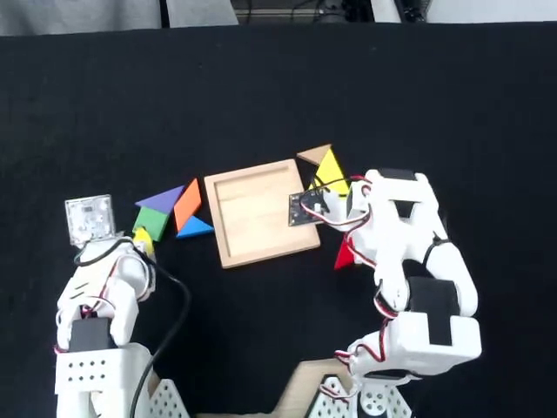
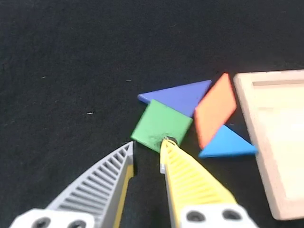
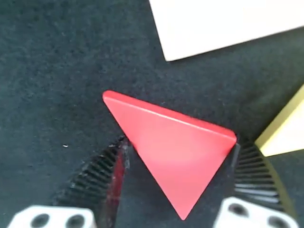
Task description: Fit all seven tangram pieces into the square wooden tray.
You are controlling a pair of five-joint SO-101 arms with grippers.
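Right gripper (image 3: 179,146) is clamped on the red triangle (image 3: 166,135), gripping it by its edges just off the tray's (image 1: 257,209) near right corner. Left gripper (image 2: 148,144) stands mostly shut, its yellow finger (image 2: 173,156) touching the green square (image 2: 161,124). Beyond the square, the purple triangle (image 2: 178,95), orange parallelogram (image 2: 216,109) and blue triangle (image 2: 227,144) cluster on the cloth (image 1: 261,96) (all outside the tray, just beside its left side), and farthest off the yellow triangle (image 1: 331,171) and tan triangle (image 1: 315,154) lie touching at the tray's far right corner.

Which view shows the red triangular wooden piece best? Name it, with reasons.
Right wrist view: the red triangular wooden piece sits close up, all three corners visible. The high view catches just one red corner beside the right arm.
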